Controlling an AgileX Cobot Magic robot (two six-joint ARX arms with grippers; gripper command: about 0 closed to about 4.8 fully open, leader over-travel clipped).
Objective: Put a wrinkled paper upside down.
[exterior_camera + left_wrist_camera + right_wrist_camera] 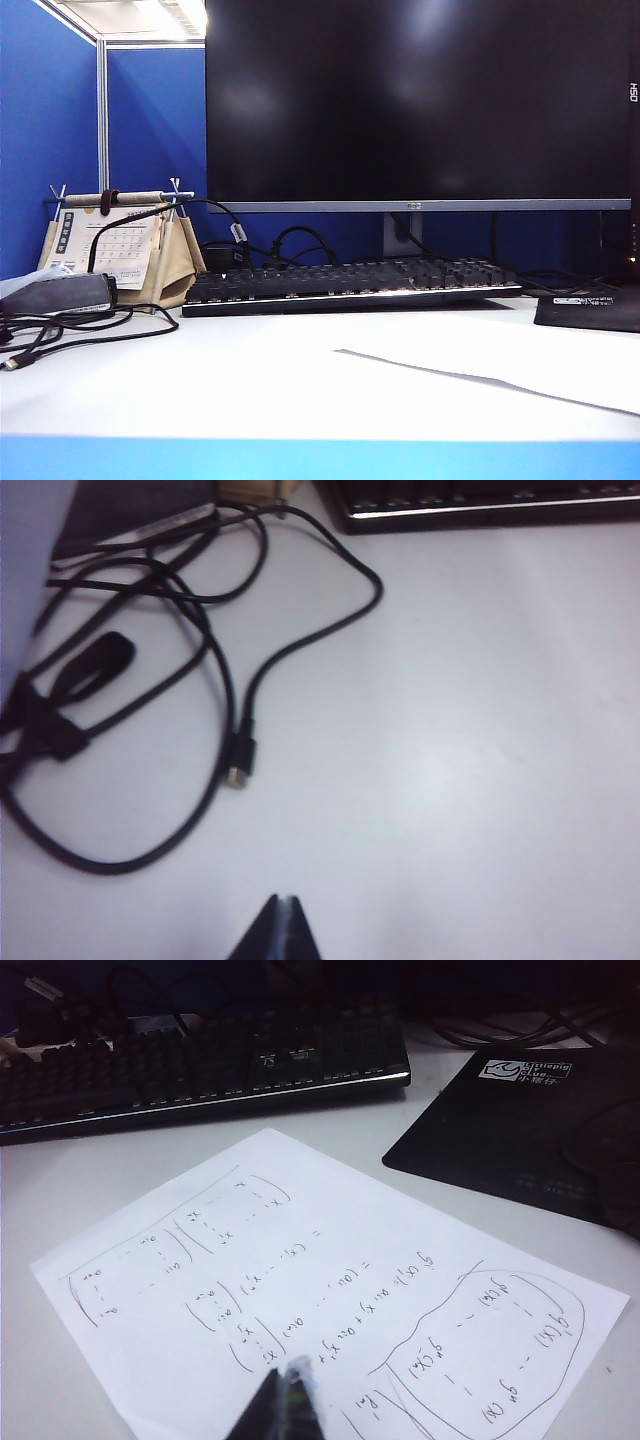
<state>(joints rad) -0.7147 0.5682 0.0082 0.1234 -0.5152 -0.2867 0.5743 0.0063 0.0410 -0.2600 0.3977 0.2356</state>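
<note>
On the white desk, wrinkled paper flat, right hand clenched above it, left hand clenched, both empty.

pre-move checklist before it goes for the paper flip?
1. White handwritten paper sheet lies flat on the white table, writing up: ok.
2. Paper clear of black keyboard and black mouse pad: ok.
3. Right gripper over the paper's near part, fingers shut: not ok for grasping.
4. Left gripper shut, over bare table: ok.
5. Loose black cable near left gripper: not ok.
6. Paper contact: none.
</note>
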